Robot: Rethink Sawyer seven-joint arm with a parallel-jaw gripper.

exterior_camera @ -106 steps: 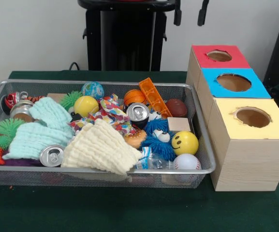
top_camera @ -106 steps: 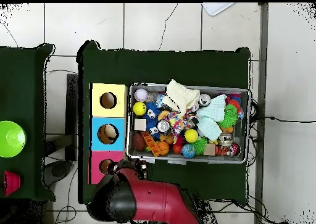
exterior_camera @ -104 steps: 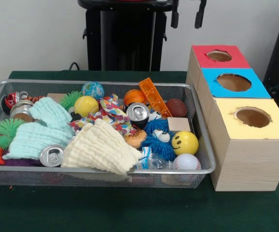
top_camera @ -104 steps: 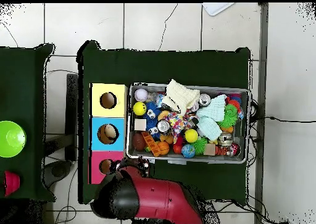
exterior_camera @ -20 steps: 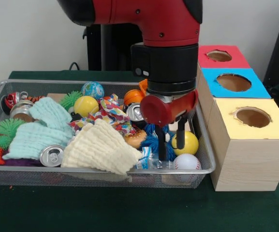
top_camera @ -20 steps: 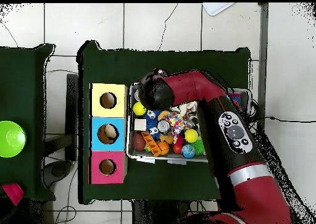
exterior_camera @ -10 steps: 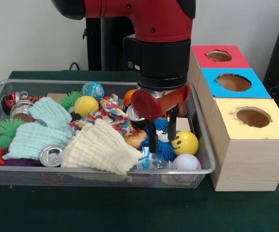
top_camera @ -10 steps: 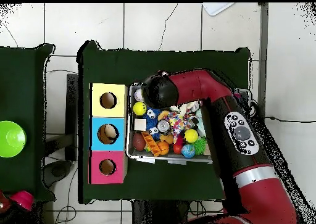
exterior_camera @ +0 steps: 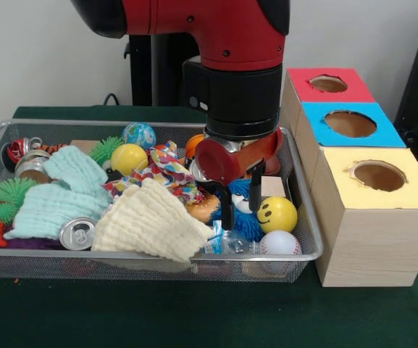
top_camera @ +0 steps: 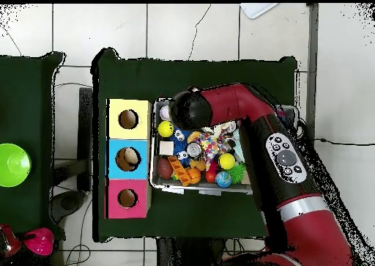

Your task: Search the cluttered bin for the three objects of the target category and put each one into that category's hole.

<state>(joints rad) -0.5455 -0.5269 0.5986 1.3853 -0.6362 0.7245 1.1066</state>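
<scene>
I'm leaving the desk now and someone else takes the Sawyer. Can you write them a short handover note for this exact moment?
Pincer: open, empty, hanging low in the wire bin, fingers on either side of the blue fuzzy toy with eyes.
Beside it: yellow smiley ball, baseball, cream cloth.
Holes: the red box and yellow box show nothing inside; something pale sits in the blue box, seen from overhead.
Done: nothing visibly in hand or on its way to a hole.
Left: close on a target, lift, carry it to its hole.
</scene>
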